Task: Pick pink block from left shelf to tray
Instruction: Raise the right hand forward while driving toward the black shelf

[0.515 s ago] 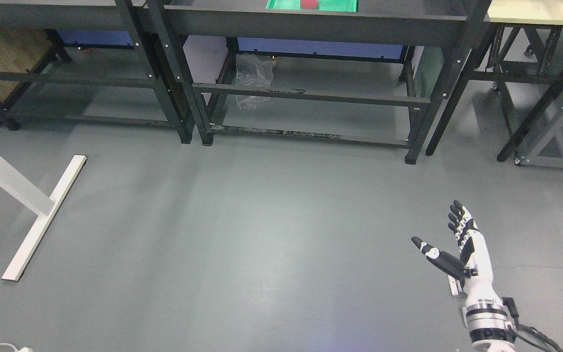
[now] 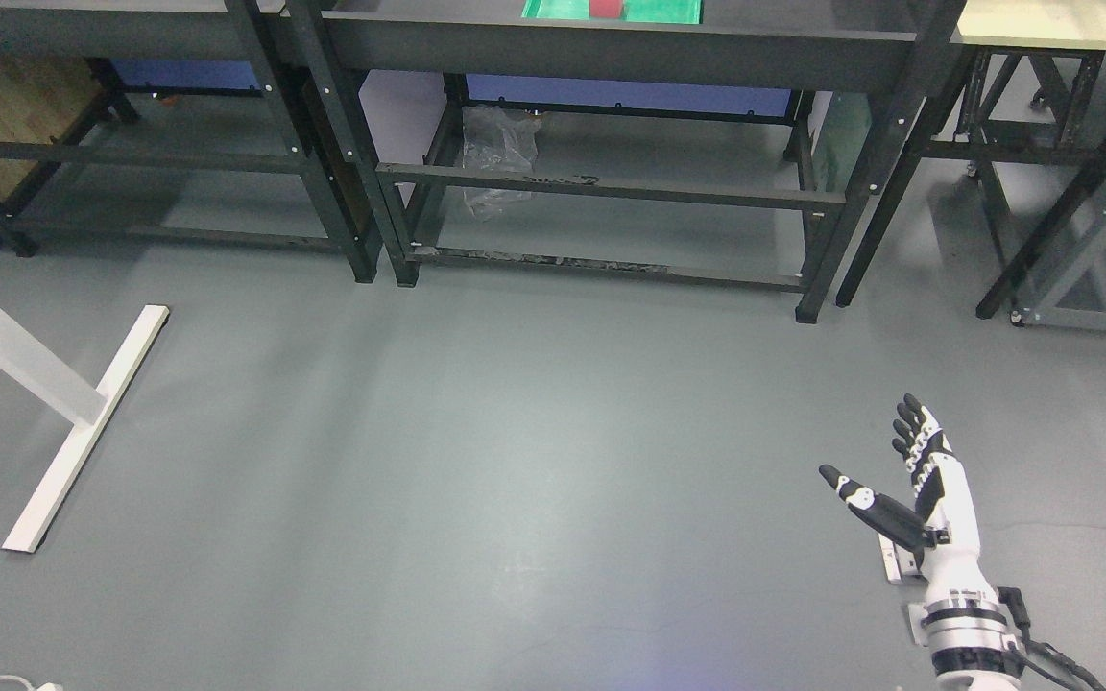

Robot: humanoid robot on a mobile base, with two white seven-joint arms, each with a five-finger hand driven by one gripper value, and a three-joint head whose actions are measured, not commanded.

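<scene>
While grey floor (image 2: 515, 461) fills most of the head view, a row of dark metal furniture runs along its far side. Largest of these is the middle bench (image 2: 611, 43), a black frame with a flat top, crossbars below and a crumpled clear plastic bag (image 2: 500, 154) lying under it near its left legs. Left of it stands a dark shelf (image 2: 131, 154) of the same build, with a brown wooden panel behind its lower rails. At the far right sits a pale-topped bench (image 2: 1062, 24) on black legs. A white T-shaped stand foot (image 2: 83, 422) lies on the floor at the left.

On the middle bench, near its front edge and cut by the top of the view, rests a green tray (image 2: 558, 10). Inside the tray sits the block (image 2: 606, 9), small, reddish-pink, flat-faced and box-like; only its lower part shows.

Nearest is the right hand (image 2: 918, 489), white with black finger segments, raised over the floor at the lower right, well apart from the bench. Its fingers (image 2: 913, 432) are stretched out and the thumb spread aside, holding nothing.
</scene>
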